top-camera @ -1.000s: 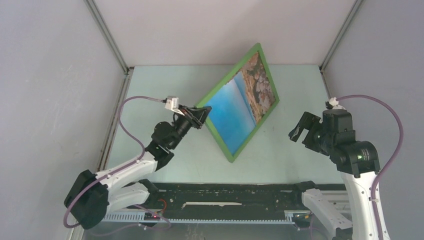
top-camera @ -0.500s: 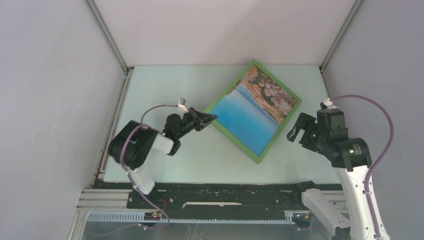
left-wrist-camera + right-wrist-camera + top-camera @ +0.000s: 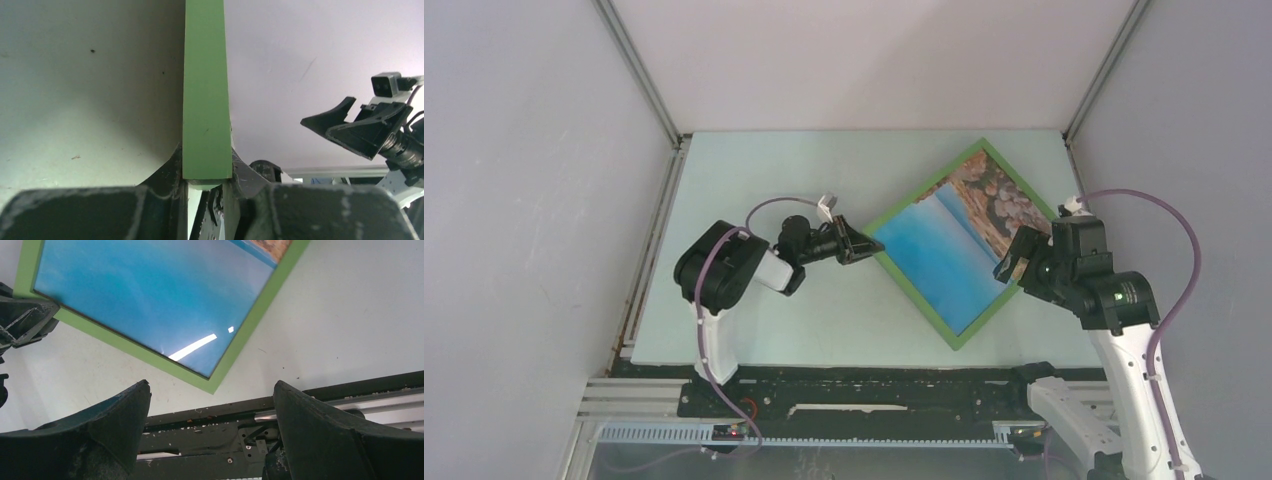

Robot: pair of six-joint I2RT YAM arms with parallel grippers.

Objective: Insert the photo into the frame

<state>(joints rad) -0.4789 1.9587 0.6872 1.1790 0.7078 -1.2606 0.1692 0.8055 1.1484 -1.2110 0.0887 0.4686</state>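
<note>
Left wrist view: left tool (image 3: 206, 172) pinches the frame (image 3: 205, 95) edge; overhead, photo (image 3: 944, 250) sits inside, right tool (image 3: 1015, 262) gaping wide beside it.

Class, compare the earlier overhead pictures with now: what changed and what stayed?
The frame, with the photo in it, tipped down nearly flat and slid right, towards the right fingers. The left fingers still pinch its corner; the right fingers stay open.

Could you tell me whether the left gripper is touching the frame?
Touching. In the left wrist view the left gripper has both fingers pressed against the green edge of the frame, with no gap on either side.
</note>
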